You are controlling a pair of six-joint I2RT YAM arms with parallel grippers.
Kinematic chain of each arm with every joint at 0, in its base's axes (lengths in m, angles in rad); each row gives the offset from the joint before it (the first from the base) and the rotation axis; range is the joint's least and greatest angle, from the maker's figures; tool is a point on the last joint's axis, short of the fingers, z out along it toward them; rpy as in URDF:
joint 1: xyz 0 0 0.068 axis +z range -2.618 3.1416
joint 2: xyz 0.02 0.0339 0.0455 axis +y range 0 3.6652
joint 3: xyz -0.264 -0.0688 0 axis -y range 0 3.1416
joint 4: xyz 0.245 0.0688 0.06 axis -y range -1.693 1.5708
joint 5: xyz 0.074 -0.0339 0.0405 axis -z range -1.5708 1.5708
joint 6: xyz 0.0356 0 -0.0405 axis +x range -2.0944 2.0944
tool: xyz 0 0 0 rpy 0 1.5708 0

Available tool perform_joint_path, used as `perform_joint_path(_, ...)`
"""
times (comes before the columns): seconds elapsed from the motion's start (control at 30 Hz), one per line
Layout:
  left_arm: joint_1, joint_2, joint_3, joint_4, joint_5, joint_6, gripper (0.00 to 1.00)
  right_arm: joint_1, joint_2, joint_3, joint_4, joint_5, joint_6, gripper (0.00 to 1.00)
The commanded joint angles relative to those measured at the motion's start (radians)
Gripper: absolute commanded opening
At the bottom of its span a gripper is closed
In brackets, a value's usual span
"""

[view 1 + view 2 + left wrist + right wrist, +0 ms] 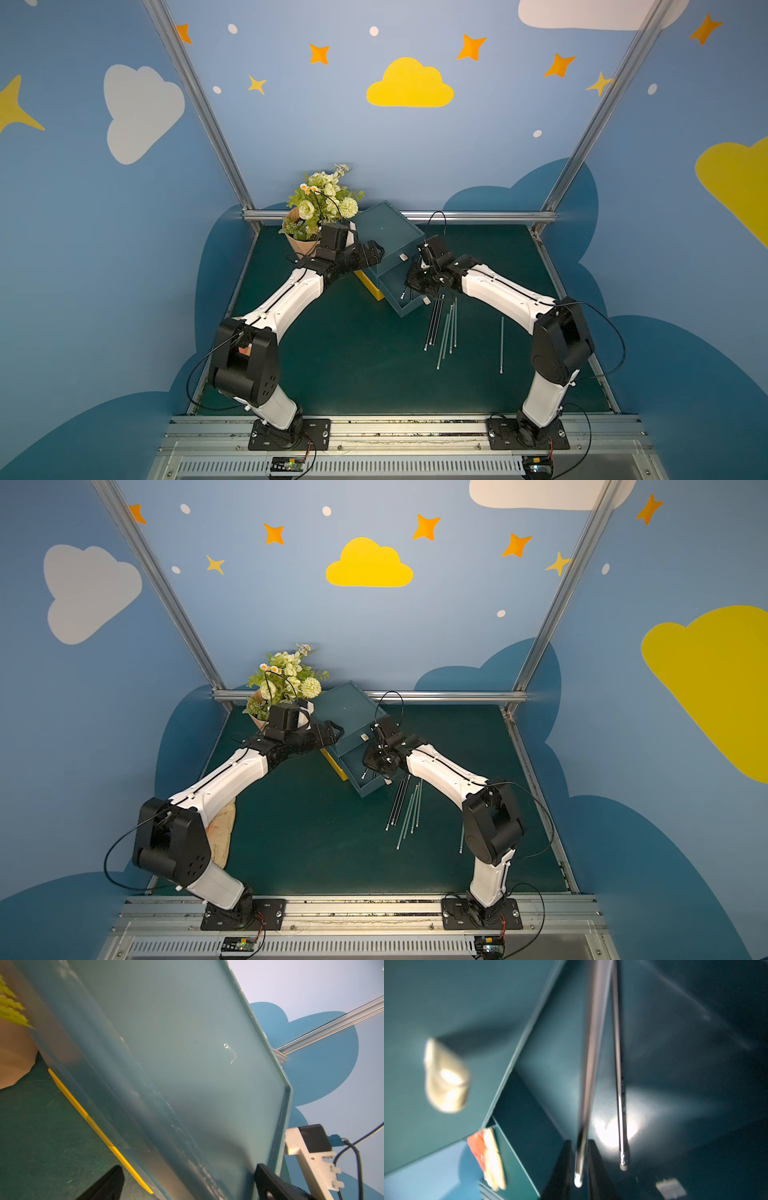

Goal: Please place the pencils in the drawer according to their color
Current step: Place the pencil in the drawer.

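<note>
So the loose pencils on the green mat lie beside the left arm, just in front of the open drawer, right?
Not quite: the loose pencils lie beside the right arm, not the left, as both top views show. They are indeed just in front of the open drawer.

- The surface is a dark green mat, scuffed with fine scratches in the left wrist view.
- A teal drawer box stands at the back, set at an angle, with a yellow strip along its base.
- A paper-wrapped bouquet stands just beside the box, at the back left.
- A cluster of pencils, dark and pale, lies roughly parallel near the box's front corner.
- A lone pencil lies apart, to their right.
- A beige bundle lies near the left edge, partly hidden.
</note>
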Motion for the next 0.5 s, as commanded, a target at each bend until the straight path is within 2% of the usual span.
perform_joint_path(0.0,-0.004,0.025,0.004,-0.077,-0.02,0.021,1.0,0.006,-0.02,0.047,-0.005,-0.011,-0.035,0.36)
perform_joint_path(0.07,-0.004,0.024,0.003,-0.074,-0.018,0.019,1.0,0.007,-0.045,0.059,-0.024,0.0,-0.044,0.39)
perform_joint_path(0.2,-0.004,0.025,-0.004,-0.063,-0.014,0.015,1.0,0.007,-0.126,0.042,-0.055,0.019,-0.062,0.4)
perform_joint_path(0.47,-0.003,0.009,-0.036,-0.026,-0.008,-0.003,1.0,0.008,-0.329,-0.163,-0.103,0.115,-0.078,0.41)
